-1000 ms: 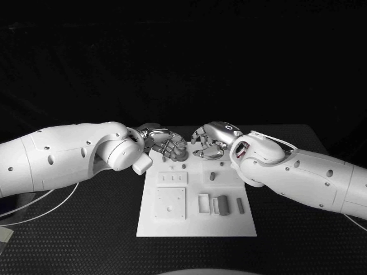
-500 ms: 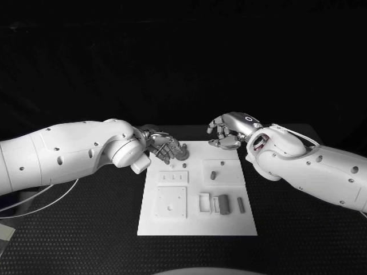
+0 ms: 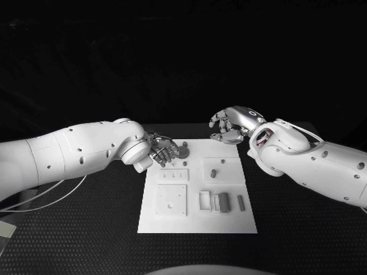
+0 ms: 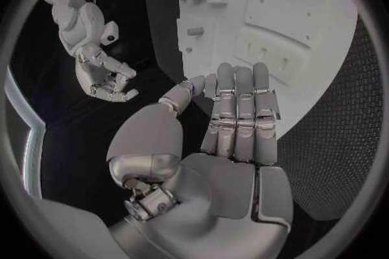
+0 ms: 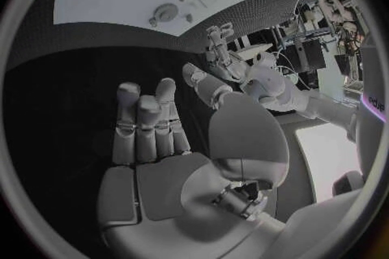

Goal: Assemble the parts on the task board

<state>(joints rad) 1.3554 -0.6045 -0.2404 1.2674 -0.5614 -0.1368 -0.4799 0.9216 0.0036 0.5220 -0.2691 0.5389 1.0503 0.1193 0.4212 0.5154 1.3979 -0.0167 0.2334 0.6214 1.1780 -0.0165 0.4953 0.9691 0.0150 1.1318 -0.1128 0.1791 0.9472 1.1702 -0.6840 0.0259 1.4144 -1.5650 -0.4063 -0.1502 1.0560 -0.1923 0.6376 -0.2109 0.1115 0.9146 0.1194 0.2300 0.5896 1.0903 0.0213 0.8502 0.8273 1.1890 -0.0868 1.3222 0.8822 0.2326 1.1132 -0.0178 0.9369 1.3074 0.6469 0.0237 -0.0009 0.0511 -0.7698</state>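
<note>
On the black table (image 3: 84, 229) — white task board (image 3: 196, 220).

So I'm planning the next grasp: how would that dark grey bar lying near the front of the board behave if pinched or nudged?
The grey bar looks solid and blocky, so probably stiff. It lies flat on the task board, so it should slide rather than roll. Small and narrow, it may slip from a loose pinch.

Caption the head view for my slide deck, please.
Both hands, left and right, hover at the far end of the white task board.
</note>
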